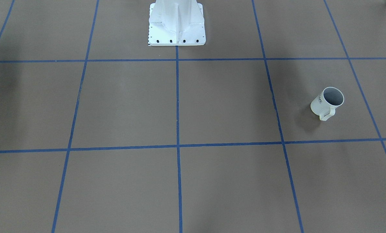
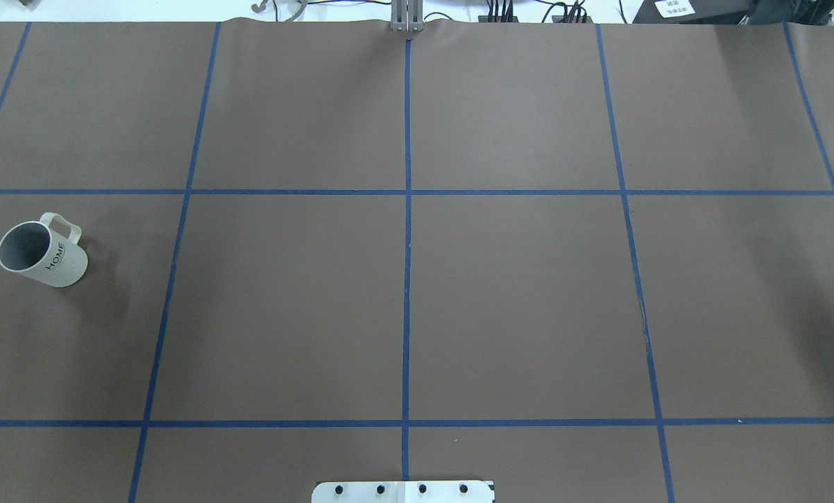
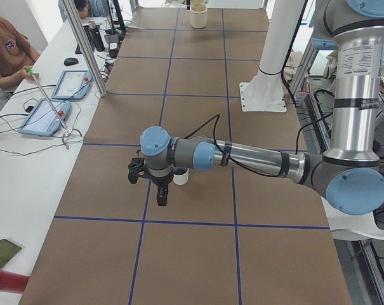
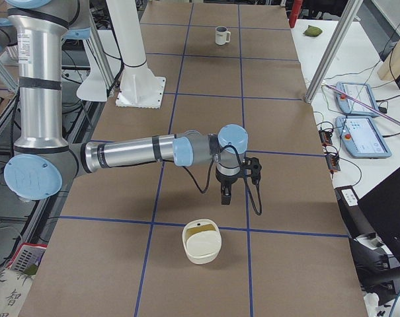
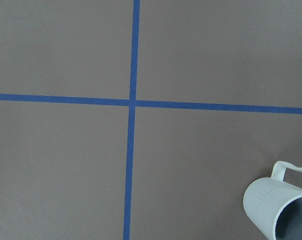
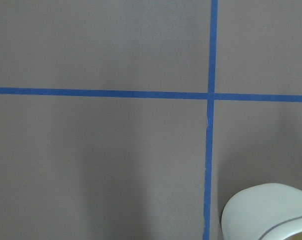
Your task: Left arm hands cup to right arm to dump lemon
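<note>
The cup (image 2: pixel 42 253), a white mug marked HOME with a grey inside, stands upright at the table's left end; it also shows in the front view (image 1: pixel 328 103), the right side view (image 4: pixel 221 35) and the left wrist view (image 5: pixel 278 207). No lemon shows in it. In the left side view the left gripper (image 3: pixel 161 198) hangs pointing down over the table, just in front of the cup (image 3: pixel 180 177); I cannot tell if it is open. In the right side view the right gripper (image 4: pixel 225 193) hangs pointing down; I cannot tell its state.
A white bowl (image 4: pixel 201 242) with a yellowish inside sits at the table's right end, near the right gripper; its rim shows in the right wrist view (image 6: pixel 265 210). The white robot pedestal (image 1: pixel 176 22) stands mid-table. A person and tablets (image 3: pixel 49 114) are at the side bench.
</note>
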Controlling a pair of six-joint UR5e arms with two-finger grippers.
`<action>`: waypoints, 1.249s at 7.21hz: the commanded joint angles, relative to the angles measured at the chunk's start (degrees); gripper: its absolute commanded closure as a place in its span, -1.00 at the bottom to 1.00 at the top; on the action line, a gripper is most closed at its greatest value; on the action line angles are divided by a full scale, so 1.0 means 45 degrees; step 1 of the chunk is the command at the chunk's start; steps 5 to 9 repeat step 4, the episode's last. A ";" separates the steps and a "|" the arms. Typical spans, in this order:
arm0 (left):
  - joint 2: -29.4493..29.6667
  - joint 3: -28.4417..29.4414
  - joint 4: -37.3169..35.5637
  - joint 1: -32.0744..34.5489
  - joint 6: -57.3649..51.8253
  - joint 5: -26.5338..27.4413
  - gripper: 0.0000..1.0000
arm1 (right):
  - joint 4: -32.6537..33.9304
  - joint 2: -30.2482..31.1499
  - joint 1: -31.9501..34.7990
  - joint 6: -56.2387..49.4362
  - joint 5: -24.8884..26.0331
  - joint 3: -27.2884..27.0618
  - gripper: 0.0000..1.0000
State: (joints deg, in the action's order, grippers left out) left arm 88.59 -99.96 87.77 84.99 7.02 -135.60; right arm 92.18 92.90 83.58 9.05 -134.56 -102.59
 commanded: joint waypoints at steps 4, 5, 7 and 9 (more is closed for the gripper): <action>-0.0097 -0.0014 -0.0071 -0.0018 -0.0485 0.0093 -1.00 | -0.0016 0.0000 0.0000 0.0000 0.0000 -0.0035 -0.99; -0.0097 -0.0014 -0.0071 -0.0018 -0.0485 0.0093 -1.00 | -0.0016 0.0000 0.0000 0.0000 0.0000 -0.0035 -0.99; -0.0097 -0.0014 -0.0071 -0.0018 -0.0485 0.0093 -1.00 | -0.0016 0.0000 0.0000 0.0000 0.0000 -0.0035 -0.99; -0.0097 -0.0014 -0.0071 -0.0018 -0.0485 0.0093 -1.00 | -0.0016 0.0000 0.0000 0.0000 0.0000 -0.0035 -0.99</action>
